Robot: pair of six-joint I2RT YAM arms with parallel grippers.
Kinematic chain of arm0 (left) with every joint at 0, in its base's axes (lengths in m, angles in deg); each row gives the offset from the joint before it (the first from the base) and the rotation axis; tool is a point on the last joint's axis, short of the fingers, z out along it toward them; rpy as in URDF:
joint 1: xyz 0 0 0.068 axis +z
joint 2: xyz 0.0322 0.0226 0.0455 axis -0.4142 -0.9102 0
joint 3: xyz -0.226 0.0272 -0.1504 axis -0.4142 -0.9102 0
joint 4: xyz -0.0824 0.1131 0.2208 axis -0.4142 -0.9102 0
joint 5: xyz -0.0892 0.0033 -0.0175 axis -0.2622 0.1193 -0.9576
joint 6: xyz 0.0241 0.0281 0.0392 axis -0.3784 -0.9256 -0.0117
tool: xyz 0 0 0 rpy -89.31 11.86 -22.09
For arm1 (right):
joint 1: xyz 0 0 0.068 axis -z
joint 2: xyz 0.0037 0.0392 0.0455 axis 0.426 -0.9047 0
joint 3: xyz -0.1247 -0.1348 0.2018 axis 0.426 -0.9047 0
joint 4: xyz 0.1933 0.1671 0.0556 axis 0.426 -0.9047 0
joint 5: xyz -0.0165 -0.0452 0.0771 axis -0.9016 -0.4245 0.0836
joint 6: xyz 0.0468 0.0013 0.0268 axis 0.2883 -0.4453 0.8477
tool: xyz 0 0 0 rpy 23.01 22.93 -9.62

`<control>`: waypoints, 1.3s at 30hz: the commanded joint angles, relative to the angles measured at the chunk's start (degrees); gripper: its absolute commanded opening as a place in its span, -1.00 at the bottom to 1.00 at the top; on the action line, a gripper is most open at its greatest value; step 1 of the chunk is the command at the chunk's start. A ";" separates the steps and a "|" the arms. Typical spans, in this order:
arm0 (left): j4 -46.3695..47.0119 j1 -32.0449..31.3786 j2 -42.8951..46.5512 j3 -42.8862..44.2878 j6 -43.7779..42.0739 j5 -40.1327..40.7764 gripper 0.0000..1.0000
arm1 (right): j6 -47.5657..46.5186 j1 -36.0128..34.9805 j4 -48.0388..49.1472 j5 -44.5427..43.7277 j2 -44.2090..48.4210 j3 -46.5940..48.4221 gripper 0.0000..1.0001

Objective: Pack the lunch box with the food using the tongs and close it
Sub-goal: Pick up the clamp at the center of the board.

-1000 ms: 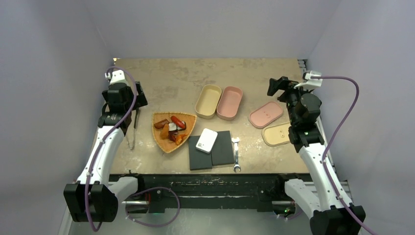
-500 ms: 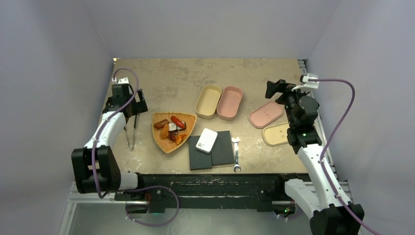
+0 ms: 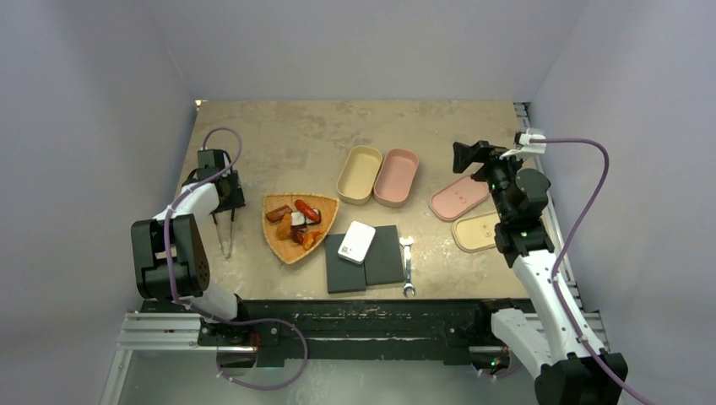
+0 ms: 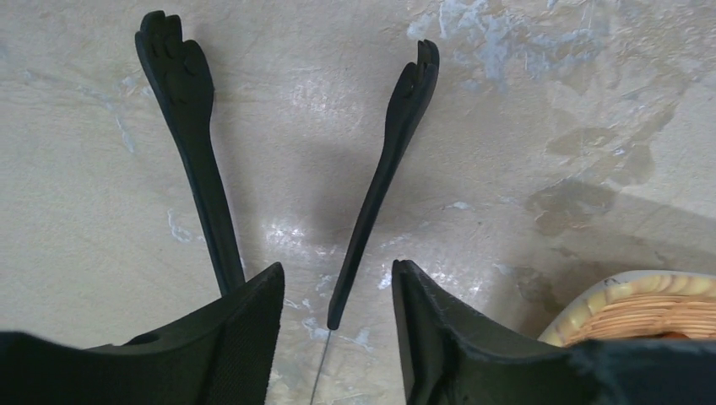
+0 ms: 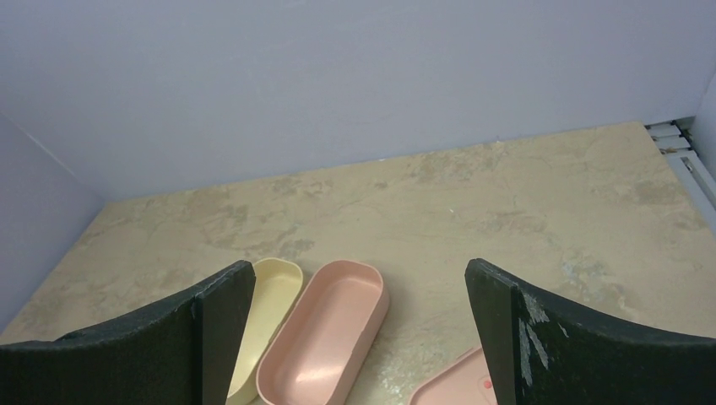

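Mottled beige table [image 3: 279,135], grey walls around. Left gripper [image 4: 338,278] sits low over the tongs [image 4: 384,160], fingers partly spread: one tong arm runs between them untouched, the other disappears behind a finger. Food [image 3: 297,221] lies in a basket [image 3: 285,251] to its right. Right gripper [image 5: 359,270] hangs spread wide and empty, with a pink lunch box [image 5: 325,337] and a cream lunch box [image 5: 266,312] ahead and below.

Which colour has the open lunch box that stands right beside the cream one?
The lunch box is pink, seen best in the right wrist view.
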 commanded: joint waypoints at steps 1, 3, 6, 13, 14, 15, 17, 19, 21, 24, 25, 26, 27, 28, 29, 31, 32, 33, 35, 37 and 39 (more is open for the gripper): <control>1.55 0.22 -1.45 1.86 -1.99 0.70 -0.07 | 0.66 -0.15 3.53 2.10 2.34 -0.73 0.96; 1.93 0.23 -2.23 1.80 -2.30 -0.38 -0.14 | 0.66 -0.15 3.55 2.03 2.67 -0.96 0.96; 2.33 0.18 -3.23 1.96 -2.72 0.18 -0.18 | 0.66 -0.15 3.73 1.74 2.92 -1.23 0.96; 2.22 0.23 -5.19 2.74 -3.34 -0.49 -0.57 | 0.66 -0.15 3.38 1.55 3.43 -1.17 0.97; 2.29 0.20 -5.04 2.79 -3.49 -0.48 -0.65 | 0.66 -0.15 3.30 1.56 3.48 -1.11 0.97; 2.38 0.13 -4.91 2.75 -3.59 -0.56 -0.72 | 0.66 -0.13 3.29 1.63 3.48 -1.11 0.97; 2.79 0.08 -4.35 2.47 -3.89 -1.09 -0.87 | 0.66 -0.15 3.21 1.64 3.48 -1.13 0.97; 3.14 -0.04 -3.99 2.48 -4.24 -1.58 -1.00 | 0.66 -0.15 3.12 1.55 3.53 -1.09 0.97; 3.96 -0.26 -3.88 2.72 -4.94 -2.37 -1.00 | 0.67 -0.10 3.11 1.57 3.57 -1.09 0.97; 4.34 -0.74 -5.05 4.82 -6.90 -3.33 -1.00 | 0.70 -0.14 3.03 1.61 3.62 -1.00 0.97; 4.34 -0.93 -5.77 5.59 -7.63 -3.96 -1.00 | 0.66 -0.15 3.00 1.68 3.58 -1.04 0.97; 4.54 -0.98 -6.40 6.26 -8.36 -5.44 -1.00 | 0.66 -0.13 2.94 1.58 3.57 -0.98 0.97; 4.94 -1.04 -6.98 6.85 -9.11 -7.06 -1.00 | 0.66 -0.15 3.01 1.55 3.51 -1.11 0.97; 5.27 -1.25 -7.60 7.54 -9.29 -8.69 -1.00 | 0.58 -0.13 3.02 1.55 3.49 -1.12 0.97; 5.58 -1.65 -8.25 8.23 -11.13 -9.71 -1.00 | 0.57 -0.14 3.02 1.52 3.53 -1.16 0.97; 5.85 -2.46 -10.02 9.92 -12.94 -11.18 -1.00 | 0.57 -0.11 3.11 1.57 3.34 -1.21 0.97; 5.93 -2.67 -11.11 10.70 -13.49 -11.72 -1.00 | 0.57 -0.15 3.11 1.55 3.24 -1.27 0.97; 5.83 -2.70 -12.35 11.72 -13.80 -12.34 -1.00 | 0.57 -0.13 3.11 1.55 3.18 -1.24 0.97; 5.03 -2.72 -15.19 13.51 -14.06 -12.75 -1.00 | 0.61 -0.15 3.11 1.53 3.13 -1.25 0.97; 4.45 -2.71 -16.91 14.73 -13.80 -12.89 -1.00 | 0.53 -0.09 3.03 1.44 3.13 -1.29 0.97; 4.22 -2.71 -17.55 14.90 -13.35 -12.80 -0.92 | 0.48 -0.15 3.02 1.21 3.07 -1.33 0.97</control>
